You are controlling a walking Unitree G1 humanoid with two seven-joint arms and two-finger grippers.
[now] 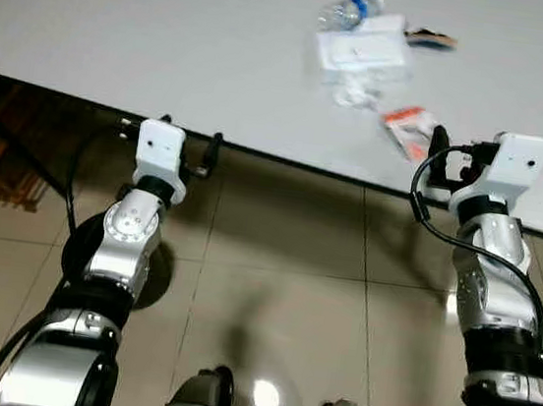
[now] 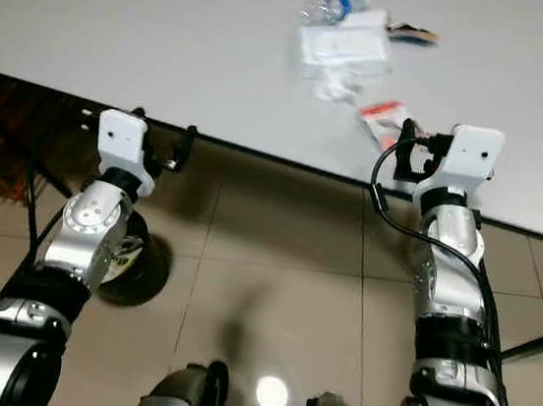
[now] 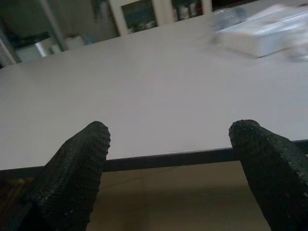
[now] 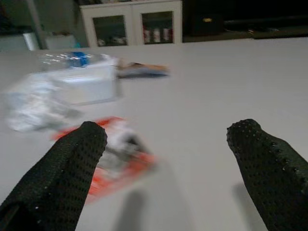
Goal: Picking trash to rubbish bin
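right gripper gapes beside orange wrapper, print unreadable.

white table, tiled floor, cabinet

white table, red wrapper, plastic bottle

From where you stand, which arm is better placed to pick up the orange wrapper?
Right. The right gripper is open over the table just beside the orange wrapper. The left gripper is open at the table's edge, far from it.
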